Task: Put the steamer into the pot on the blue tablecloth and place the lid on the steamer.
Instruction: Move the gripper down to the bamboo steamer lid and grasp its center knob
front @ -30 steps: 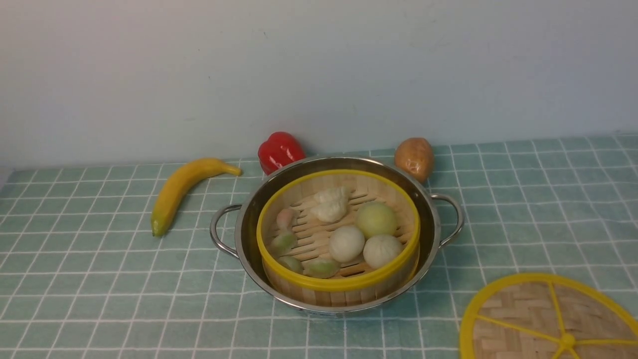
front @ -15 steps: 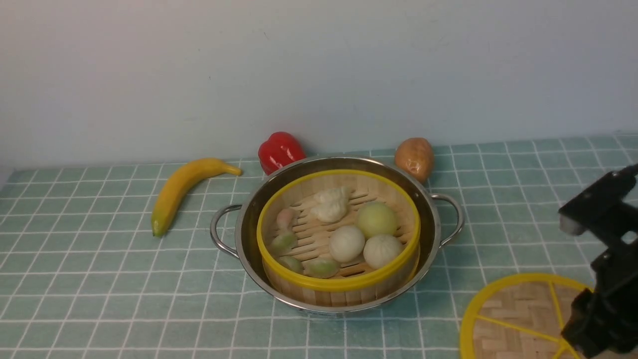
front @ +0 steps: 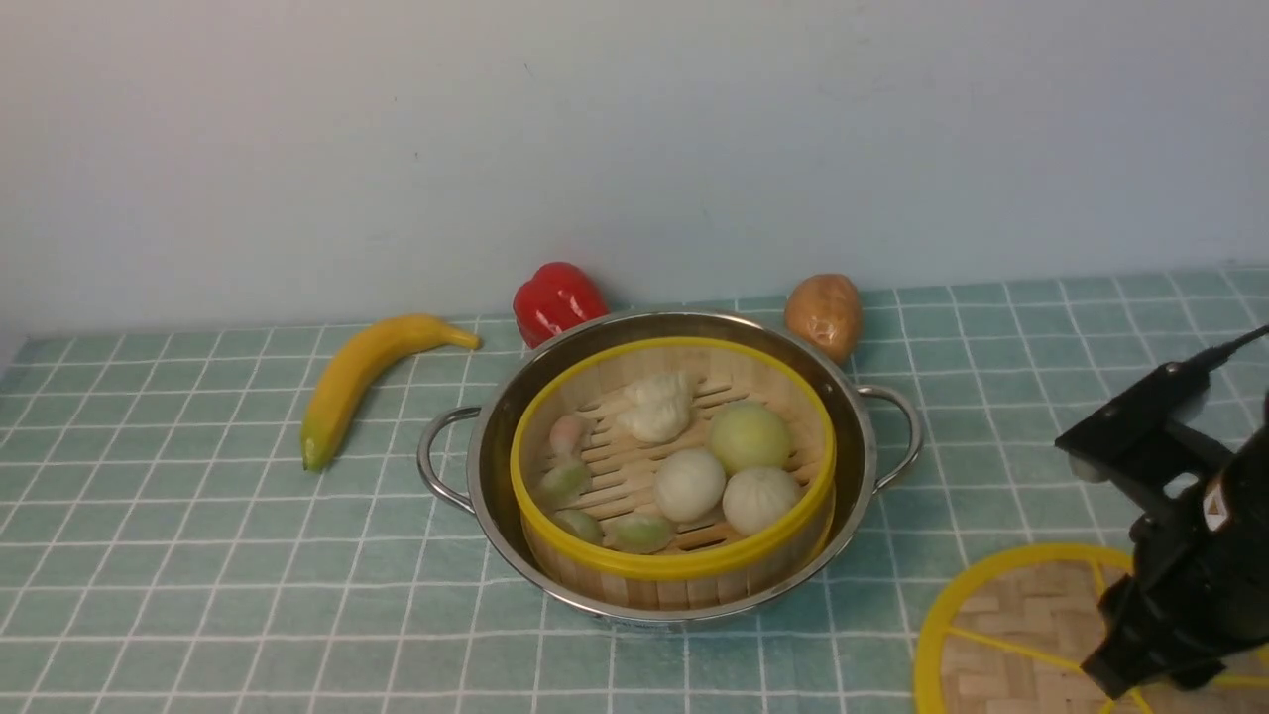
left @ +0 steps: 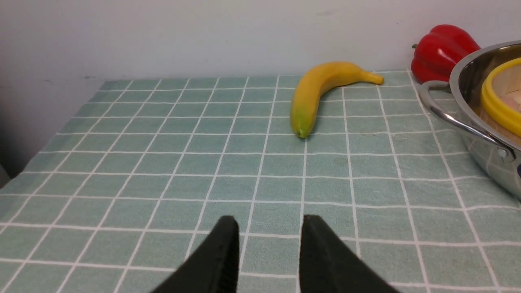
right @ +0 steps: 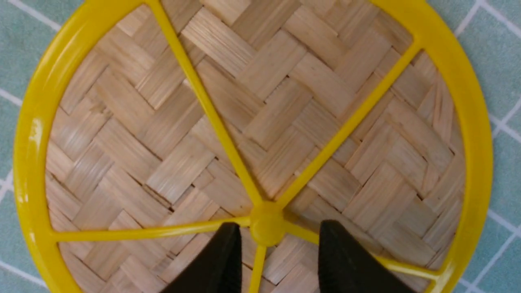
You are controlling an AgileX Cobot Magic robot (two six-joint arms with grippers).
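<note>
The steamer (front: 674, 555), with white and green buns in it, sits inside the steel pot (front: 853, 416) on the blue tablecloth (front: 198, 555). The pot's rim and handle also show in the left wrist view (left: 468, 81). The lid (front: 1021, 635) lies flat on the cloth at the front right. My right gripper (right: 274, 232) is open, straight above the lid (right: 260, 122), with one finger on each side of its yellow centre knob (right: 266, 224). My left gripper (left: 270, 228) is open and empty over bare cloth, left of the pot; it is out of the front view.
A banana (front: 362, 377) lies left of the pot. A red pepper (front: 555, 297) and a potato (front: 825, 313) stand behind it by the wall. The cloth's left edge shows in the left wrist view (left: 53, 138).
My right arm has come into the front view from the right and moved down and left over the lid. The pot, steamer and lid have not moved.
</note>
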